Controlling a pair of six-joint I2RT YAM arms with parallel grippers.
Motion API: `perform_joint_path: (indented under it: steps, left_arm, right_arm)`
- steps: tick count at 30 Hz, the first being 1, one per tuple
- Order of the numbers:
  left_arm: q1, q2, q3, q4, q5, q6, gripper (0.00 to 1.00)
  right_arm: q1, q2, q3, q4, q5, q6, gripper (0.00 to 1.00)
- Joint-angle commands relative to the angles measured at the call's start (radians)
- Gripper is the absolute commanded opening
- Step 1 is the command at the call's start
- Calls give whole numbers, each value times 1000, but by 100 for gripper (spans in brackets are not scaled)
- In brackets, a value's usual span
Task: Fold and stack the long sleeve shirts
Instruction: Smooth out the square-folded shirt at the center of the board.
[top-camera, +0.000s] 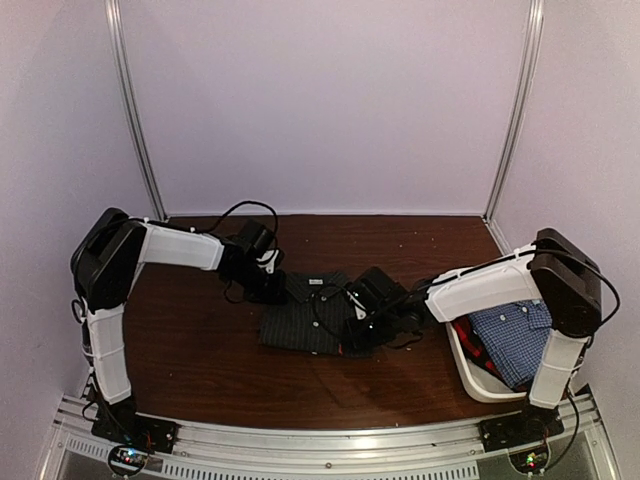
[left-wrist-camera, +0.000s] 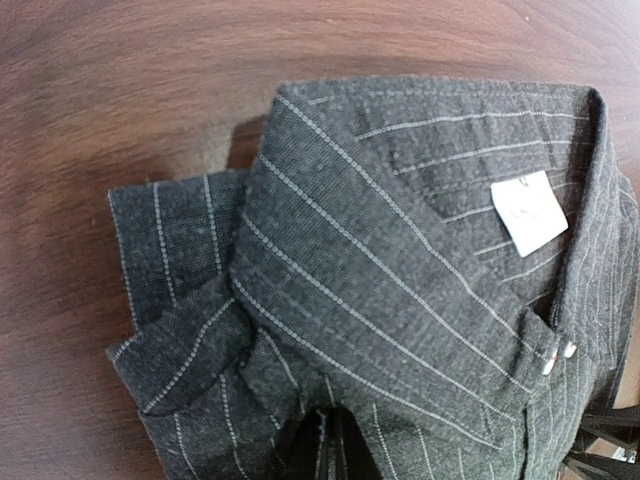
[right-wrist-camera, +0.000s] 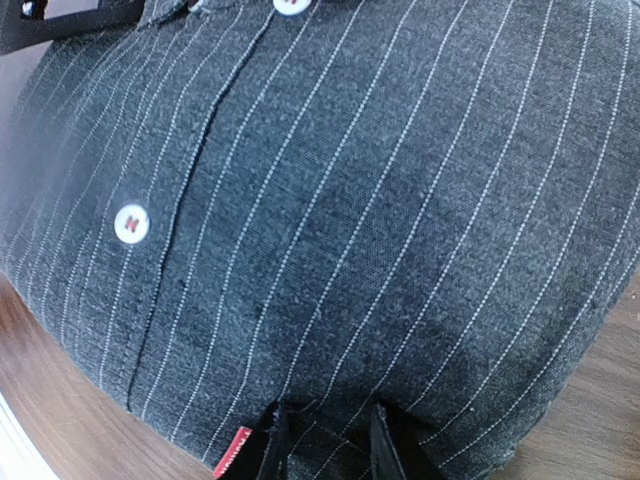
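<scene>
The black pinstripe shirt (top-camera: 310, 318) lies folded in the middle of the table (top-camera: 200, 345). Its collar (left-wrist-camera: 400, 160) points to the far edge and its hem to the near edge. The button placket runs between them, and the bundle is about as wide as it is long. A small white neck label (left-wrist-camera: 528, 212) sits inside the collar; its writing is too faint to read.

The left gripper (top-camera: 264, 283) is at the collar's left end, and its fingers are shut. The right gripper (right-wrist-camera: 330, 448) is at the shirt's right side, with its fingers (right-wrist-camera: 268, 452) narrow and cloth pinched between them. White buttons (right-wrist-camera: 131, 222) show on the placket.

At the table's right edge, a white tub (top-camera: 470, 380) holds the blue-white check shirt (top-camera: 512, 335) and the red-and-dark shirt (top-camera: 468, 340).
</scene>
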Motion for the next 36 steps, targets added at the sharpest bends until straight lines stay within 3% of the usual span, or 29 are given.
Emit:
perform_joint_path:
  steps: [1,8,17,25,36]
  left_arm:
    - [6,-4,30,10,-23,-6,7]
    - [7,-107,67,-55,-50,16,14]
    - [7,-217,-45,-39,-12,-14,15]
    - [14,-233,-86,-35,-38,-20,21]
    - [52,-225,-171,6,-27,-31,31]
  right_arm:
    - [4,-43,-19,4,5,19,30]
    - [3,-118,67,-70,40,-21,32]
    - [-82,-65,175,-80,48,-71,35]
    - [-205,36,185,1,-44,-81,36]
    - [-256,98,106,32,-36,-77,32]
